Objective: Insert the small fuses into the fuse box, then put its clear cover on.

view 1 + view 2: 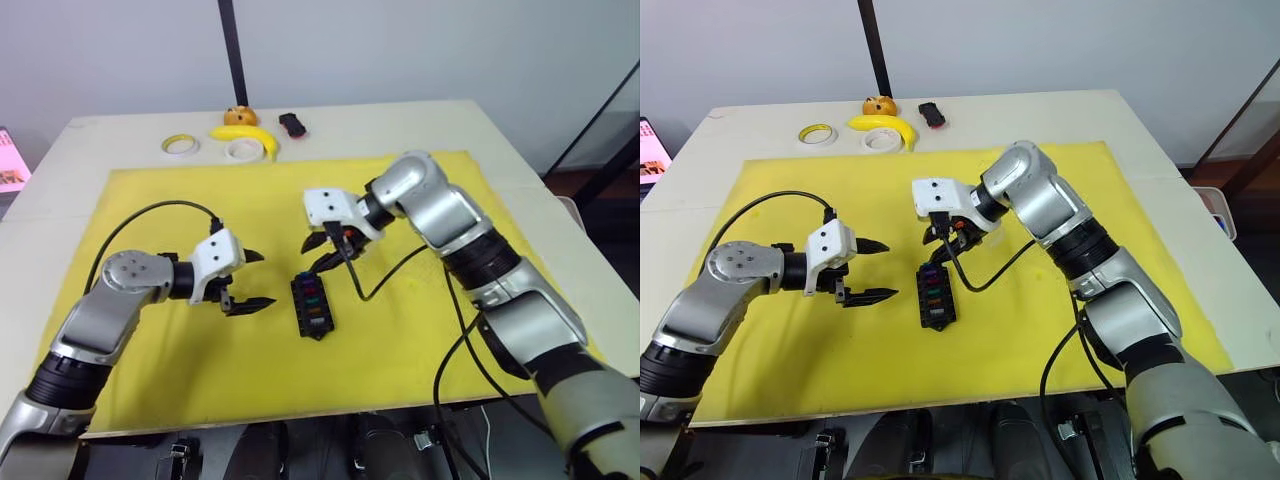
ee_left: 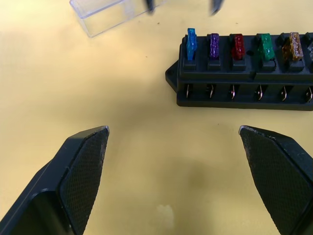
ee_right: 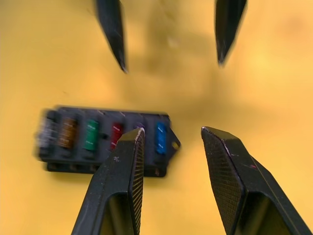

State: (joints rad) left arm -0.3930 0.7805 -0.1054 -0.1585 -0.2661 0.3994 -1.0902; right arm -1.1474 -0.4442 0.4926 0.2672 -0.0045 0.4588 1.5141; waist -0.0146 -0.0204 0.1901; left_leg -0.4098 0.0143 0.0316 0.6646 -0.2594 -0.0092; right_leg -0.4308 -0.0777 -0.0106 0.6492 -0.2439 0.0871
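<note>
The fuse box [image 1: 312,303] lies on the yellow mat [image 1: 150,195] near the middle of the table [image 1: 90,135], its long axis running toward 12 o'clock. Six small fuses [image 2: 238,47] stand seated in one row of its slots: blue, purple, red, teal, amber and grey. The clear cover [image 2: 105,15] rests flat on the mat just beyond the box's blue-fuse end, apart from it. The left gripper [image 1: 249,281] hovers at 9 o'clock of the box, fingers wide apart and empty. The right gripper [image 1: 326,254] hangs over the box's 12 o'clock end, fingers apart, holding nothing. Tape rolls [image 1: 181,146] and a banana [image 1: 246,136] sit at the far edge
</note>
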